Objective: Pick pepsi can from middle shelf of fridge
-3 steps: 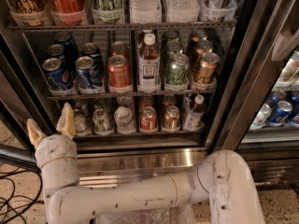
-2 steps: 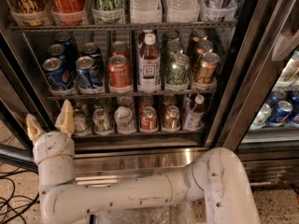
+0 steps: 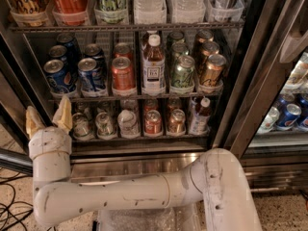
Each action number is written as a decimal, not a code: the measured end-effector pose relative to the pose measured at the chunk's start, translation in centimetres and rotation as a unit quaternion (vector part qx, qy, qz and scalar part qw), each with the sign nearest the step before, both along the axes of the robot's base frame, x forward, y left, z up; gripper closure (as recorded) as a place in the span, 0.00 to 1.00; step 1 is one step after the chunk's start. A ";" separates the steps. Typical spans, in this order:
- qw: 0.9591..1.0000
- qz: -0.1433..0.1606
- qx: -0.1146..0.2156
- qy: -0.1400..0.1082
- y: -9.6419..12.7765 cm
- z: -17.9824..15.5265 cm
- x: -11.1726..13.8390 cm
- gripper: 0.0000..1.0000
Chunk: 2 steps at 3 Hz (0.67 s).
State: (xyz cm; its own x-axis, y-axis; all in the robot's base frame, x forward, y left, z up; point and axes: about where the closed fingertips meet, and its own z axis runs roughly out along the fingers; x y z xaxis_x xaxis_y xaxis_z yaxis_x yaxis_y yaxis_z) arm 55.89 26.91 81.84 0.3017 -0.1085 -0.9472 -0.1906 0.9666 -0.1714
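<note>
a speckled floor [image 3: 284,215] with loose cables [image 3: 9,191] at lower left runs up to the fridge [image 3: 144,163], which fills most of the frame with its door open and three racks of drinks showing.

over the last second the gripper [image 3: 48,106] has climbed a little and drifted slightly left. it now sits at lower left of the frame, in front of the bottom rack's left end, with its tips just under the middle shelf [image 3: 134,98]. nothing on the racks has moved. that reads as the approach still in progress: the arm [image 3: 125,194] is bringing the tool up toward can height, but it has not yet gone in.

the two pale fingers [image 3: 63,114] stand well apart, pointing up, with nothing between them and touching nothing that can be seen.

the pepsi can [image 3: 57,76] stands at the front left of the middle shelf, upright, above and slightly right of the gripper. a second blue can [image 3: 91,76] is just beside it on the right, with more blue cans behind both. right of those come a red can [image 3: 123,75], a bottle [image 3: 153,64] and a green can [image 3: 183,71]. the tight spacing likely leaves little room for a finger to slip between the two front blue cans.
</note>
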 end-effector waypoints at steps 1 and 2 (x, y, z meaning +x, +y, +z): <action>1.000 -0.008 0.010 -0.001 -0.1 0.7 1.1 0.37; 1.000 -0.023 0.020 0.001 -0.5 1.2 2.3 0.37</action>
